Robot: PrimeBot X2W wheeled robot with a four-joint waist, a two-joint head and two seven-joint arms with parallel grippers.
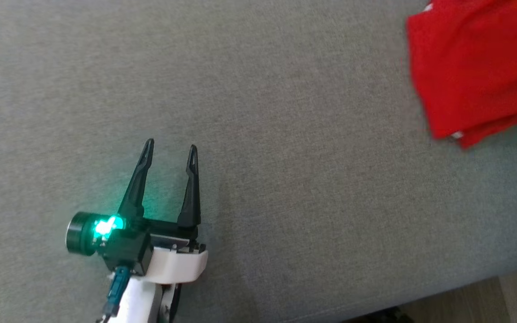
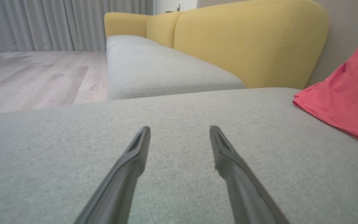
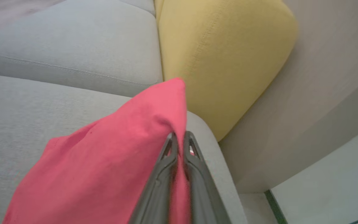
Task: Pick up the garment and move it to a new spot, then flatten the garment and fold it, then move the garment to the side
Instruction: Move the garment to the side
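Presently: garment [image 1: 474, 72], red, at two o'clock in head view, on grey cushion [image 1: 285, 134]. Left gripper [image 1: 171, 150], seven o'clock, fingers spread wide, holding nothing. Right gripper [image 3: 180, 137], fingers pinched on garment's raised corner.

In the head view my left pincer [image 1: 171, 144] sits over the seat cushion [image 1: 308, 157] at lower left, well apart from the garment [image 1: 478, 67], which lies on the cushion in the upper right corner. In the right wrist view my right pincer [image 3: 181, 134] rises at bottom centre with the garment between its fingers, the backrest [image 3: 222, 56] behind at upper centre.
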